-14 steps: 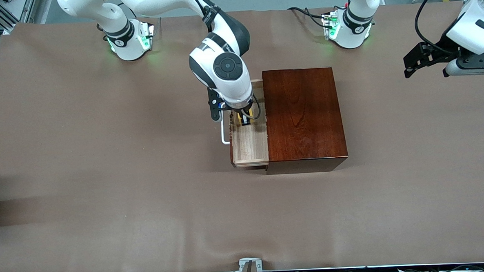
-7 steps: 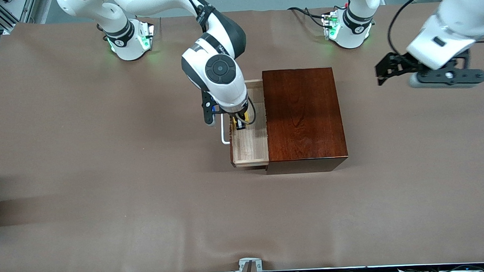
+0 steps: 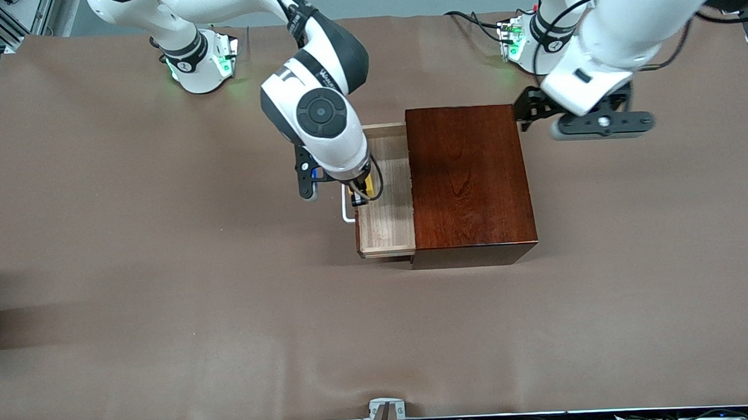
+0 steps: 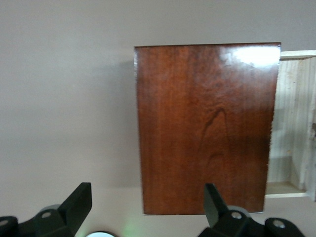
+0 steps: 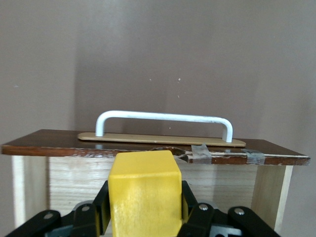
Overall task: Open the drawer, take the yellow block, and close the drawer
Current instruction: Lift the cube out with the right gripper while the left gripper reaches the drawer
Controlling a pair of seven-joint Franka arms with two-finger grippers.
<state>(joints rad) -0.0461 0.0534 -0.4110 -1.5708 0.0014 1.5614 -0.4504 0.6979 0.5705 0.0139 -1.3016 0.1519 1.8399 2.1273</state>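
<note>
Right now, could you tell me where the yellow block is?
The yellow block is clamped in the right pincer, held over the open drawer just inside its white handle.

Right gripper (image 3: 362,195) points down, fingers clamped on a yellow block (image 5: 144,197). Left gripper (image 3: 524,110) hovers, fingers (image 4: 79,202) spread.

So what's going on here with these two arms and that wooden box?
The right arm's claw is shut on a small yellow cube, holding it over the open light-wood drawer, by its white bar handle. The drawer sticks out of a glossy reddish-brown wooden box. The left arm's claw hangs open over the brown table, at the box's edge toward the left arm's end. The drawer is not yet closed.
</note>
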